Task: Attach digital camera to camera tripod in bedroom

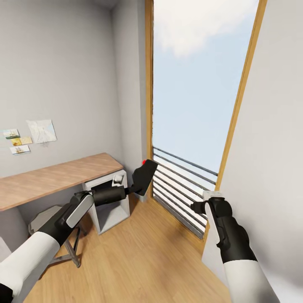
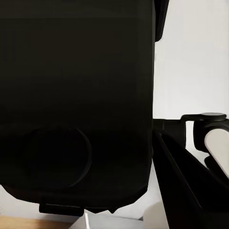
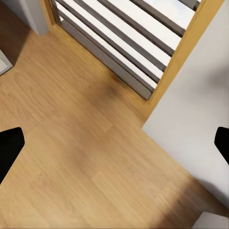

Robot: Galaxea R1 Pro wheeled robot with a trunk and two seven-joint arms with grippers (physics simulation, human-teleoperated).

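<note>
Your left gripper (image 1: 138, 185) is pinching the camera (image 1: 145, 176), right gripper (image 1: 205, 202) looks spread and empty, but there's no tripod ahead, so probably turn.

The desk (image 1: 50, 179) runs along the left wall, with a chair (image 1: 46, 223) under it and pictures (image 1: 29, 136) on the wall above. The tall window (image 1: 198, 84) stands ahead, right of the desk. The left gripper (image 1: 135, 186) holds the digital camera (image 1: 145, 176) between desk and window; the right gripper (image 1: 201, 202) hangs over the floor (image 1: 139, 261) near the window's railing (image 1: 181, 189).
</note>
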